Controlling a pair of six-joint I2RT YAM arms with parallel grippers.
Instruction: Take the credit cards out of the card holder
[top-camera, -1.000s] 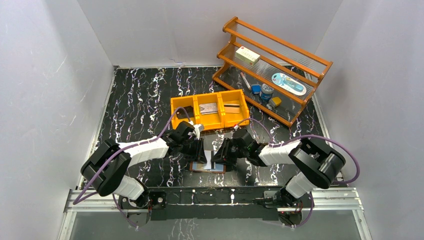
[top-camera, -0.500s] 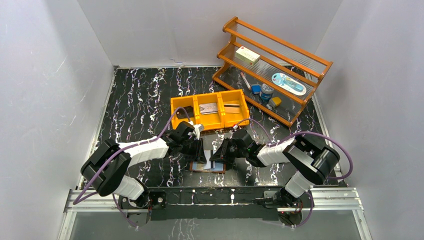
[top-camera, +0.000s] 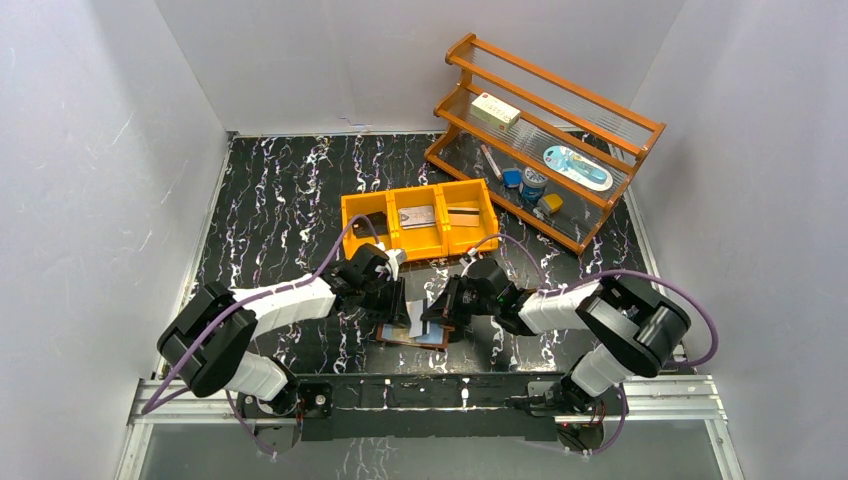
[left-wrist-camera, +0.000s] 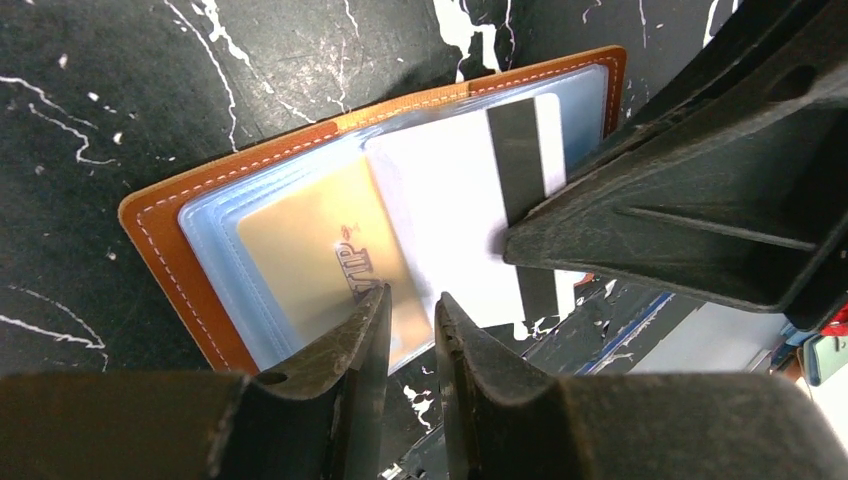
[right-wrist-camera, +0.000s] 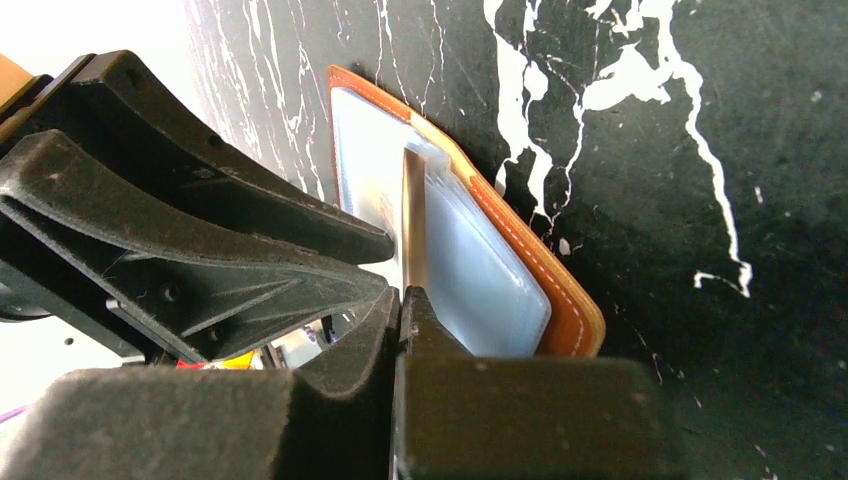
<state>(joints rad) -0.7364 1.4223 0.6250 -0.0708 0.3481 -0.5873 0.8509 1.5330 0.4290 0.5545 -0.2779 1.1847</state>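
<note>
The card holder (left-wrist-camera: 160, 250) lies open on the table, a brown wallet with pale blue sleeves; it also shows in the top view (top-camera: 400, 336). A tan card (left-wrist-camera: 310, 250) sits in one sleeve. A white credit card with a black stripe (left-wrist-camera: 450, 200) sticks partly out of the sleeves. My right gripper (right-wrist-camera: 402, 292) is shut on this card's edge (right-wrist-camera: 410, 225); it is right of the wallet in the top view (top-camera: 440, 312). My left gripper (left-wrist-camera: 412, 300) hovers at the wallet's far edge, jaws a narrow gap apart and empty; it also shows in the top view (top-camera: 396, 302).
An orange three-compartment bin (top-camera: 345, 215) stands just behind the grippers, with a card (top-camera: 417, 216) in its middle compartment and another (top-camera: 461, 214) in the right one. A wooden rack (top-camera: 550, 140) with small items is at the back right. White walls enclose the table.
The white card has come further out of the sleeve and now tilts up in my right gripper. The wallet has turned slightly. The left gripper has barely moved.
</note>
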